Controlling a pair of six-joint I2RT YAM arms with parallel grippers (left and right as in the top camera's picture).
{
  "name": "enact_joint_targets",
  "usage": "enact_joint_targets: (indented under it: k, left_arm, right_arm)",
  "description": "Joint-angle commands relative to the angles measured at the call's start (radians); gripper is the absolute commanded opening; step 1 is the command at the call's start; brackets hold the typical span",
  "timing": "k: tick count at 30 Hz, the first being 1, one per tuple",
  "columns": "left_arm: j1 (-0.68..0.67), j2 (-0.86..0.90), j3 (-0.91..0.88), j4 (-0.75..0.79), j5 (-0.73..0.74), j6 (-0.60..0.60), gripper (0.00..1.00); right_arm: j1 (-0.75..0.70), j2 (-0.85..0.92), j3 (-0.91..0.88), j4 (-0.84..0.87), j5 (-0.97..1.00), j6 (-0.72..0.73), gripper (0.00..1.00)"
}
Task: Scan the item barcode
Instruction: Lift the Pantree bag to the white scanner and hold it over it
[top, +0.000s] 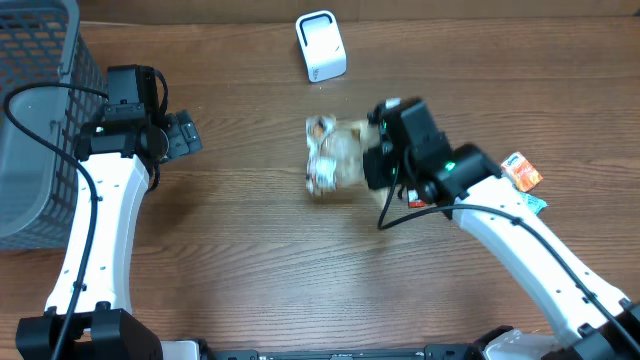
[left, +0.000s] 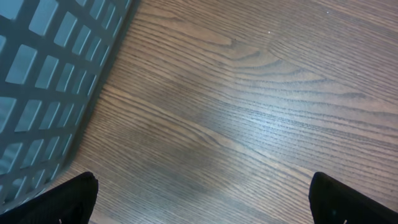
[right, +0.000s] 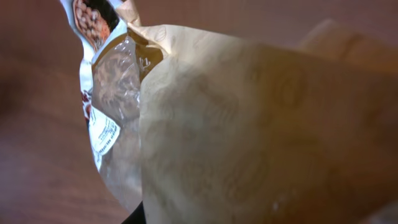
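Note:
The item is a tan and clear snack bag (top: 332, 155) held above the middle of the table, with my right gripper (top: 372, 150) shut on its right side. In the right wrist view the bag (right: 249, 124) fills the frame and hides the fingers, apart from a dark sliver at the bottom. A small white printed label (right: 106, 134) shows on its clear part; I cannot make out a barcode. The white scanner (top: 320, 46) stands at the back, apart from the bag. My left gripper (top: 185, 135) hangs open over bare wood (left: 202, 199), holding nothing.
A grey mesh basket (top: 30, 120) stands at the far left, and its wall (left: 43, 93) is close beside the left gripper. An orange and white packet (top: 521, 172) lies at the right, by the right arm.

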Motion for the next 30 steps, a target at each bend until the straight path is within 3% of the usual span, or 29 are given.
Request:
enact_joint_targets:
  k: [1,7,13,23,30]
  left_arm:
    - [0.005,0.004,0.013,0.002,0.001,0.012,1.0]
    - [0.005,0.004,0.013,0.002,0.001,0.012,1.0]
    - [0.005,0.004,0.013,0.002,0.001,0.012,1.0]
    - [0.005,0.004,0.013,0.002,0.001,0.012,0.99]
    - [0.005,0.004,0.013,0.002,0.001,0.012,1.0]
  right_arm:
    - [-0.018,-0.01,0.243,-0.046,0.072,-0.006,0.03]
    - [-0.043,0.067,0.567,-0.198,0.07,-0.042,0.03]
    - [-0.043,0.146,0.653,-0.198,0.161,-0.22,0.03]
    - [-0.043,0.386,0.653,0.121,0.407,-0.513,0.04]
    - [0.005,0.629,0.653,0.472,0.733,-0.817,0.04]
